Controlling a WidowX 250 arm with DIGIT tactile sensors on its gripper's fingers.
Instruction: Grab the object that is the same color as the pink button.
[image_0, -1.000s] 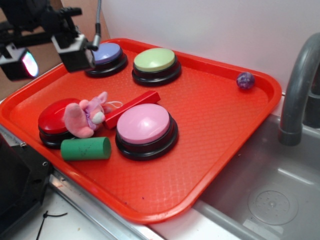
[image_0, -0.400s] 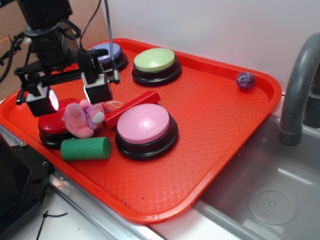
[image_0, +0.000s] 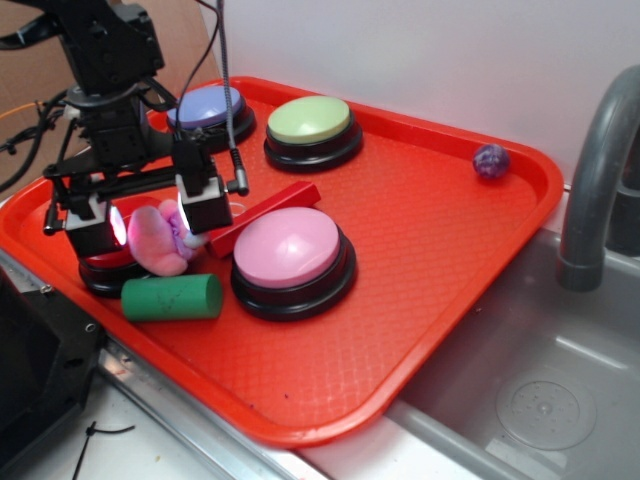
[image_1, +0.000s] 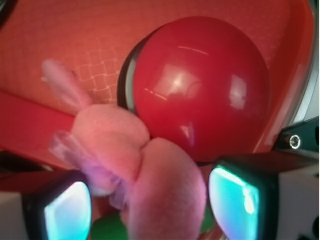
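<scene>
gripper (image_0: 148, 222) wide open, holding nothing, straddling the bunny (image_0: 160, 238), which leans on the red button (image_1: 200, 85) near the pink button (image_0: 290, 250). risk: soft plush could squirm out, or a finger snags that red dome.

The bunny (image_1: 150, 185) is soft, fuzzy pink plush, the red button (image_1: 200, 85) beside it a glossy smooth plastic dome, the tray (image_0: 440, 240) red plastic with a fine grid texture, and the sink (image_0: 540, 370) dull grey plastic.
</scene>
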